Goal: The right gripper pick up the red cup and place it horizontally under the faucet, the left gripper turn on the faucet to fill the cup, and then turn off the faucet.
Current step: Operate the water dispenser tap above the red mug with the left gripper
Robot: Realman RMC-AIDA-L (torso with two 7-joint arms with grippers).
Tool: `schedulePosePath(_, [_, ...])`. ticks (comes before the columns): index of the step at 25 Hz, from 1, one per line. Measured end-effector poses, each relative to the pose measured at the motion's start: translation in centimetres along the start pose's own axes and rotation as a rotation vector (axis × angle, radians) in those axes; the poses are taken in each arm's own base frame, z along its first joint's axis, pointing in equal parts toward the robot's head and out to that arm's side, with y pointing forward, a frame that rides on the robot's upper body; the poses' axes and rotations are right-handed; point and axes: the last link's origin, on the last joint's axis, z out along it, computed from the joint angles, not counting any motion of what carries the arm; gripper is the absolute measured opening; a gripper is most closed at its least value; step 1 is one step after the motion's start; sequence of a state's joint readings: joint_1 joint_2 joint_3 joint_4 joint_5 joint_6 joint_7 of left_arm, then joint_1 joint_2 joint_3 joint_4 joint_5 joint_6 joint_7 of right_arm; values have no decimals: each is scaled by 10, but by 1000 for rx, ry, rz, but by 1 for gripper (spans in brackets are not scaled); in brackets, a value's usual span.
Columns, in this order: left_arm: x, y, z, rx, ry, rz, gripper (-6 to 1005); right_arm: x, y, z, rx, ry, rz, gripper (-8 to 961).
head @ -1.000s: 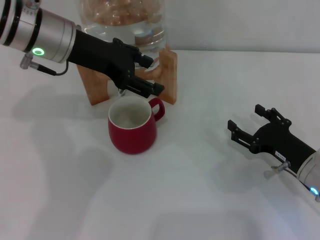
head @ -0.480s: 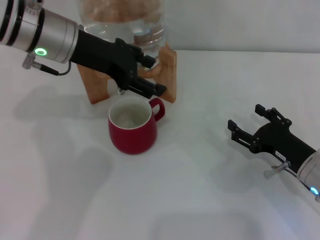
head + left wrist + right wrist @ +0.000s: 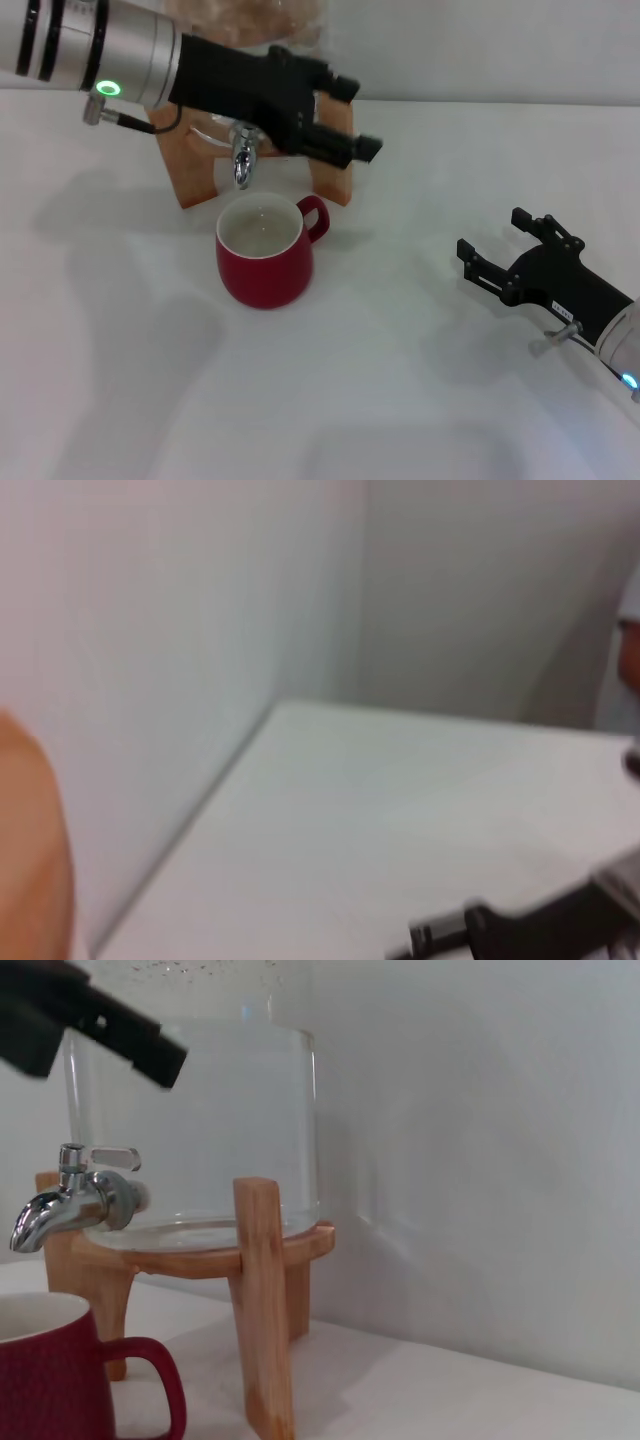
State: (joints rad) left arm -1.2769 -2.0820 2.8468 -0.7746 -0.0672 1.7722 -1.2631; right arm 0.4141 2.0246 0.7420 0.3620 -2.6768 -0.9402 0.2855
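Observation:
The red cup [image 3: 263, 252] stands upright on the white table, handle to the right, right under the spout of the chrome faucet [image 3: 242, 160]. My left gripper [image 3: 355, 118] hovers above and to the right of the faucet, in front of the wooden stand, open and holding nothing. In the right wrist view the faucet [image 3: 75, 1195] shows its lever lying level, with no stream falling, above the red cup [image 3: 55, 1380]; one finger of the left gripper [image 3: 105, 1025] juts in above it. My right gripper [image 3: 490, 232] rests low at the right, open and empty, well away from the cup.
A glass water dispenser [image 3: 200, 1130] sits on a wooden stand [image 3: 335, 150] at the back, against the white wall. The table [image 3: 380, 380] is plain white. The left wrist view shows mostly wall and table, blurred.
My left gripper has lifted off the faucet and swung up and to the right, uncovering the tap. The cup and the right arm have stayed put.

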Motion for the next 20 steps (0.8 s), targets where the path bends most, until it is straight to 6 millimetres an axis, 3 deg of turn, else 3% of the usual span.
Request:
schedulePosePath(7, [-7,7,-5,0,149,2,870,0,-1,0,2,1,-1,875])
schedulePosePath(20, [-47,28,-5,47,374,-9,871,0,-4,0,11,3,-2,875])
